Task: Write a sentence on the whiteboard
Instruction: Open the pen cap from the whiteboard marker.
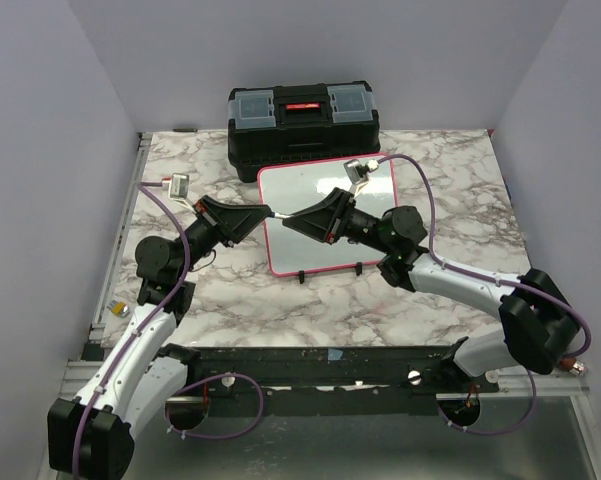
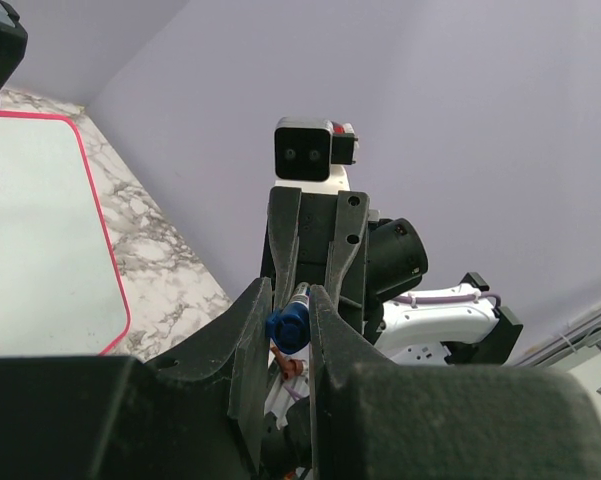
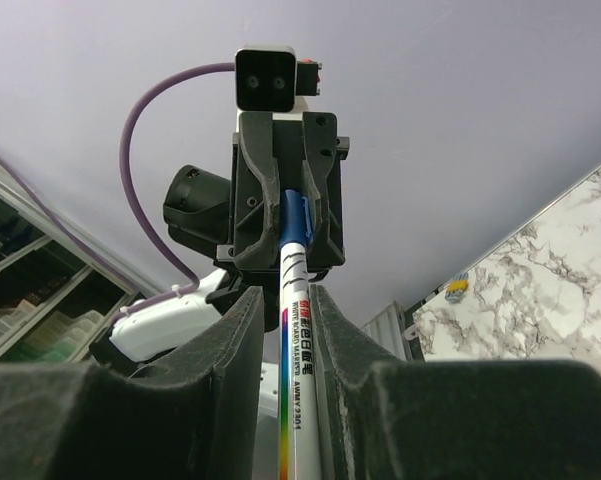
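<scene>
You are at the very start: the pen has to be opened before any writing. Your right gripper [image 1: 294,221] is squeezed onto the white body of the marker [image 3: 294,400]. Your left gripper [image 1: 264,212] is pinched tight on its blue cap [image 2: 288,327]. The two grippers meet nose to nose with the pen stretched between them. The cap looks like it is on, or only just coming off. I cannot tell which.

The whiteboard [image 1: 305,188] sits in the middle of the marble table [image 1: 460,200], right under and behind the two grippers. No blue words show on the parts of it you can see, so I think the sentence is not begun.

Next you need to pull the two grippers straight apart, along the line of the pen, so the cap slides off and the pen does not bend or twist out of your right grip. Then turn the tip down to the board.

Watch your right arm. It lies across the middle of the board and hides a big part of it, and its purple cable loops over the far corner. The black toolbox [image 1: 303,125] stands just behind the board, so there is little room to reach past the far edge. Your left gripper needs to move away with the cap so it does not block the writing.
</scene>
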You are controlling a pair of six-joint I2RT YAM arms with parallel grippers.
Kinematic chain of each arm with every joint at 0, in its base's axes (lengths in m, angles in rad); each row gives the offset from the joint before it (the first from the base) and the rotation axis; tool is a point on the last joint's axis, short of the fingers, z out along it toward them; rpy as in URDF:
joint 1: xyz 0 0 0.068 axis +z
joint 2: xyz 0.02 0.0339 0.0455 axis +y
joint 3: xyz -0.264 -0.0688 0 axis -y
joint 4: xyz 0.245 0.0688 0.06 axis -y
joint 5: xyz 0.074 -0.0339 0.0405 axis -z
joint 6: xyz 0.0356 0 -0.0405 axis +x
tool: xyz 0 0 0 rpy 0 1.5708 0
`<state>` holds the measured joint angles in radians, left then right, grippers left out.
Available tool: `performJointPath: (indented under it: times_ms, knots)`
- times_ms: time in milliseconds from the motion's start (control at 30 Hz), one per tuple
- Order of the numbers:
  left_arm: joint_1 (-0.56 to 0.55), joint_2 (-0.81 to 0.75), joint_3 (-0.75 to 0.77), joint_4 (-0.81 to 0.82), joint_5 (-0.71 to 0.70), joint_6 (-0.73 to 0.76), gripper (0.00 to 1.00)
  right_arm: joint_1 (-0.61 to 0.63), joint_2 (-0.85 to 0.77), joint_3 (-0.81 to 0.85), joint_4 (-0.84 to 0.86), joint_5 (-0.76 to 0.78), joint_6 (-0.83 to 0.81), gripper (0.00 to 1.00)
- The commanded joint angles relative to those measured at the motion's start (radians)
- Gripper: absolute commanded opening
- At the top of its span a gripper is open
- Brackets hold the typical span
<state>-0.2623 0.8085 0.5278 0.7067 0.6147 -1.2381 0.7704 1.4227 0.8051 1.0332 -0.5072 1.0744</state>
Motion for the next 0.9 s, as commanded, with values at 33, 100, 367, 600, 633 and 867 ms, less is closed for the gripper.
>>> performJointPath:
  times_ms: [33, 100, 367, 600, 633, 867]
  knots:
    - [-0.014, -0.009, -0.023, -0.038, 0.017, 0.029, 0.00, 0.004, 0.019, 0.026, 0.088, 0.005, 0.020, 0.24]
    - [-0.014, -0.011, -0.026, -0.039, 0.017, 0.029, 0.00, 0.004, 0.022, 0.026, 0.093, 0.006, 0.025, 0.19]
    - [-0.013, -0.036, -0.033, -0.079, 0.012, 0.050, 0.00, 0.003, 0.009, 0.013, 0.081, 0.021, 0.017, 0.01]
    - [0.000, -0.089, -0.004, -0.204, -0.041, 0.102, 0.00, 0.004, -0.046, -0.017, 0.015, 0.040, -0.036, 0.01]
    - [0.006, -0.094, -0.001, -0.213, -0.045, 0.103, 0.00, 0.004, -0.055, -0.023, 0.003, 0.043, -0.042, 0.01]
    - [0.043, -0.123, -0.018, -0.235, -0.087, 0.074, 0.00, 0.003, -0.101, -0.065, -0.015, 0.061, -0.060, 0.01]
